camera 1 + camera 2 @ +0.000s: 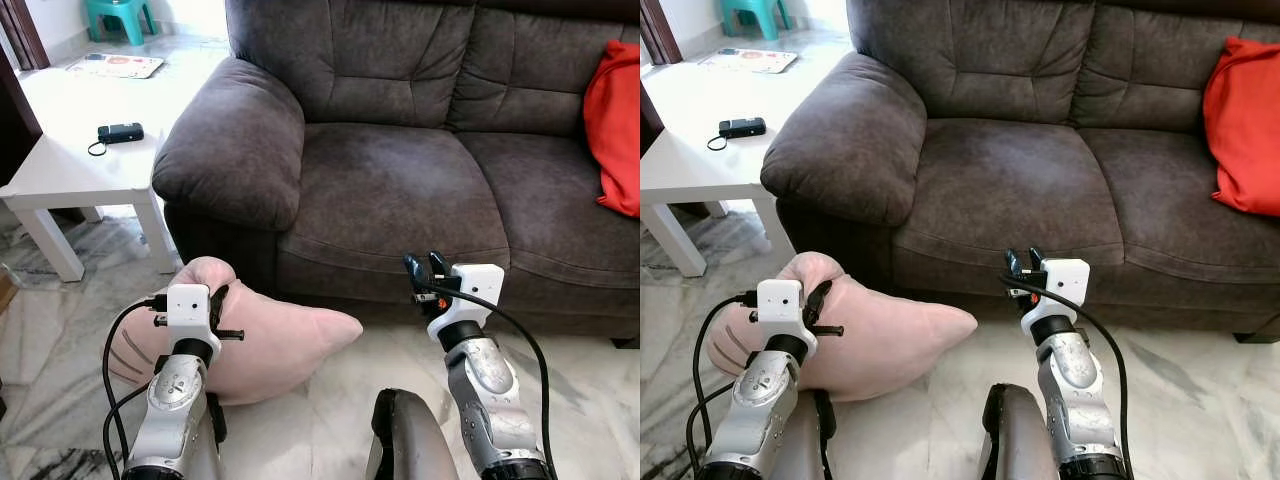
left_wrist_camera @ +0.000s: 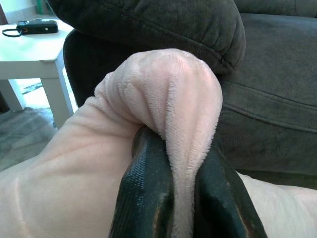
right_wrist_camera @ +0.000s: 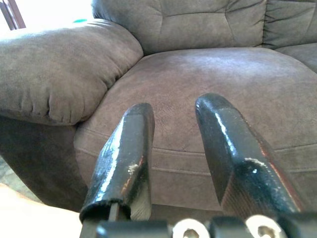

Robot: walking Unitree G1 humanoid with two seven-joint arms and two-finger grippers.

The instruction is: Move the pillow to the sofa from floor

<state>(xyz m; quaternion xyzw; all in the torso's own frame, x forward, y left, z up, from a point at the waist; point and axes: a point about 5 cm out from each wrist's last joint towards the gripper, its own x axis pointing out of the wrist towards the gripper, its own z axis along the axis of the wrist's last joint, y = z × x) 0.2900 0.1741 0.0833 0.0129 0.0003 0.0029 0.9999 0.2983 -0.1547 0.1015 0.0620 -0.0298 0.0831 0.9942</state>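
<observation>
We see the pale pink pillow [image 1: 265,340] held up off the marble floor [image 1: 330,420] right in front of the dark grey sofa [image 1: 400,150], below its padded armrest [image 1: 235,140], with one corner of the pillow pointing toward the middle of the sofa base. Our left end effector [image 2: 181,198] is pinching a bunched fold of the pillow's plush fabric, and in the left wrist view the two black fingers [image 2: 143,198] press in from either side of that raised fold, with the armrest just behind it. Our right end effector [image 1: 425,268] is held up in front of the sofa's seat edge, apart from the pillow; its fingers [image 3: 129,158] are spread with a clear gap between them and nothing in it, and they point at the seat cushion [image 3: 208,84]. On the far end of the sofa seat leans a red cushion [image 1: 615,125]. Beside the armrest stands a white side table [image 1: 75,170] with a small black device [image 1: 120,132] and its cord resting on top. Farther back on the floor lie a flat printed mat [image 1: 115,65] and a teal plastic stool [image 1: 120,15]. Black cables run along both silver arms.
</observation>
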